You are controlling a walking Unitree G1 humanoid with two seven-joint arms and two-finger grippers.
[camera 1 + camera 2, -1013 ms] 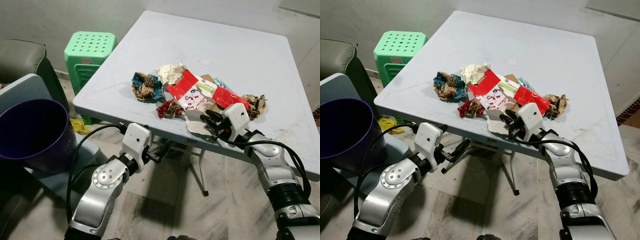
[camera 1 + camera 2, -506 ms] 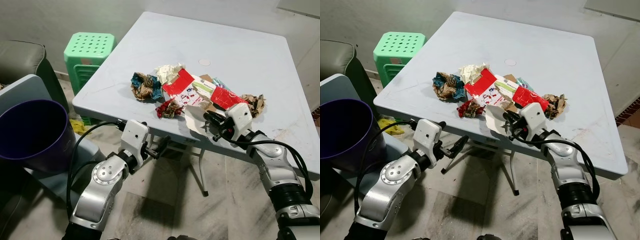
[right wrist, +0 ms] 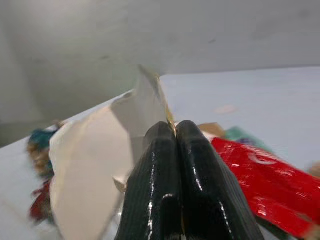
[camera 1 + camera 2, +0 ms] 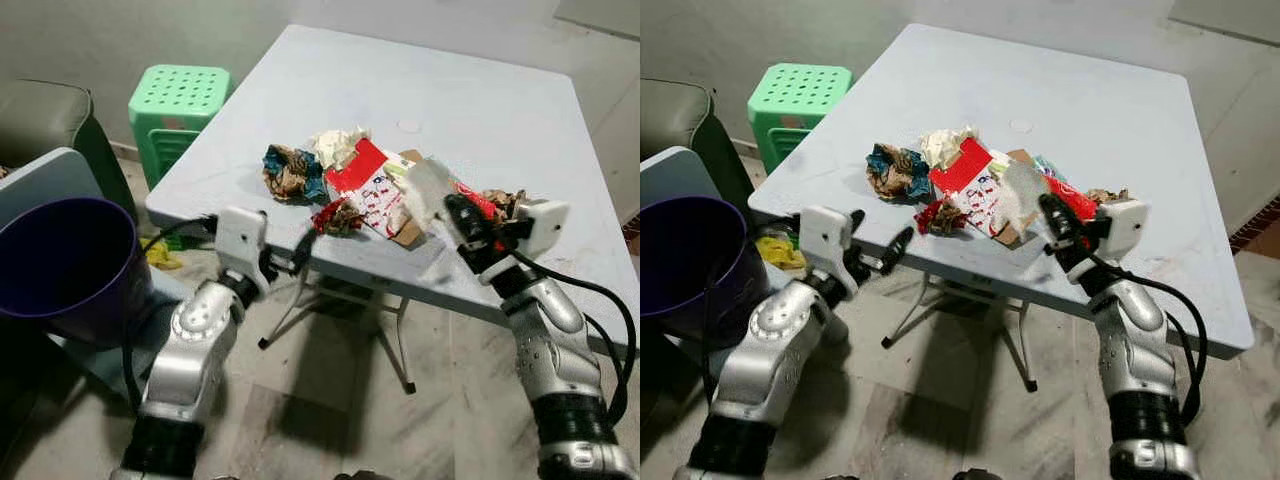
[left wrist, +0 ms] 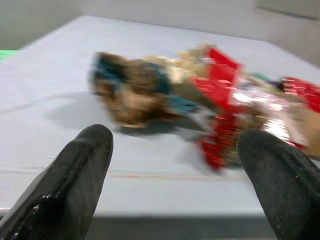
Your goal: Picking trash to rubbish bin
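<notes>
Paper scrap pinched in the right hand, bin away on the left.

Right hand (image 4: 462, 222) is clamped tight on a pale paper scrap (image 4: 424, 192), held up just above the litter heap near the front edge of the tabletop (image 4: 480, 110); in the right wrist view its fingers (image 3: 170, 165) are pressed together on the sheet's edge. The purple rubbish bin (image 4: 62, 262) stands on a pale blue chair off the tabletop's left front corner, well apart from that hand and much nearer the left arm, so I judge the scrap must cross the whole front edge leftward. Left hand (image 4: 285, 258) hovers at the front edge with fingers spread and nothing between them, pointing at the heap. Left on the tabletop: one teal-and-brown wad (image 4: 292, 172), one cream wad (image 4: 340, 146), one small red foil wad (image 4: 338, 217), two red wrappers that I can tell apart (image 4: 370, 182), one brown wad (image 4: 512, 203). One green stool (image 4: 180, 97) stands beyond the left edge.
</notes>
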